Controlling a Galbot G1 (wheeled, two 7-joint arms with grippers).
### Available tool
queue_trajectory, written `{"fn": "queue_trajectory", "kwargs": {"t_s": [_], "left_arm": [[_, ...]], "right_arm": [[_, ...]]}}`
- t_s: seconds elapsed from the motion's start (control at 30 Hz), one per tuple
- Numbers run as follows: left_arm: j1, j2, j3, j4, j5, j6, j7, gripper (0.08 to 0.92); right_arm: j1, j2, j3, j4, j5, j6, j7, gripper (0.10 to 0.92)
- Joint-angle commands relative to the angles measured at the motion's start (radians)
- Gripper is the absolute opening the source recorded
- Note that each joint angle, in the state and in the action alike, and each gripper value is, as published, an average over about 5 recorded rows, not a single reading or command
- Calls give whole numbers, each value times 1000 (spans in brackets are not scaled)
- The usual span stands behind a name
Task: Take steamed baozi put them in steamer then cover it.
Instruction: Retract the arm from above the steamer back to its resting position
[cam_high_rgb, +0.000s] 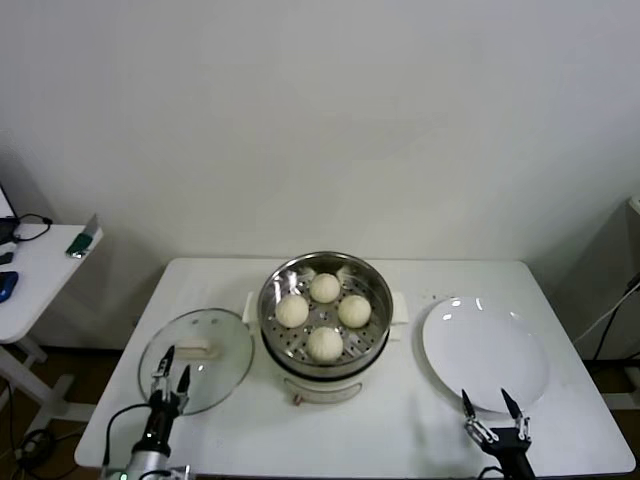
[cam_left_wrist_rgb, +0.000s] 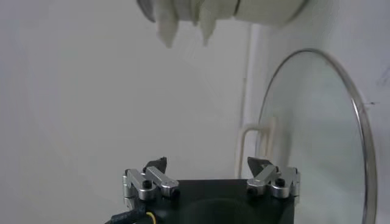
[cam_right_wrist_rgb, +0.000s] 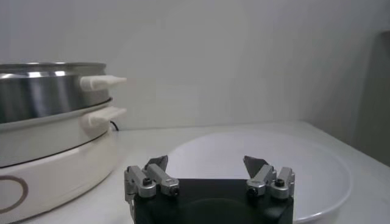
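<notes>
With all four steamed baozi (cam_high_rgb: 324, 315) in the steamer (cam_high_rgb: 272, 318) | left claw (cam_high_rgb: 170, 384) open, empty, at cover (cam_high_rgb: 215, 375) | right claw (cam_high_rgb: 494, 409) open, idle near plate (cam_high_rgb: 520, 350) | risk: handle (cam_high_rgb: 196, 349) missed, glass slides on tabletop (cam_high_rgb: 400, 430).

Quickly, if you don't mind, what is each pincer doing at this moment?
Left pincer: open, holding nothing, over the near edge of the cover.
Right pincer: open, holding nothing, at the plate's near edge.
</notes>
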Motion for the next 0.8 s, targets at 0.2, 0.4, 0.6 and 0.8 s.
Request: {"fn": "queue_trajectory", "kwargs": {"t_s": [0.2, 0.4, 0.6, 0.8], "left_arm": [[-189, 26, 20, 148, 74, 36, 16, 823], [-232, 48, 32, 197, 76, 47, 35, 823], [-240, 59, 43, 208, 74, 58, 42, 822], [-230, 53, 47, 206, 75, 57, 55, 723]], "right_arm": [[-27, 29, 7, 4, -19, 20, 4, 823], [-41, 39, 14, 22, -31, 26, 3, 823], [-50, 44, 18, 29, -37, 31, 3, 823], [-50, 49, 21, 29, -41, 31, 4, 823]]}}
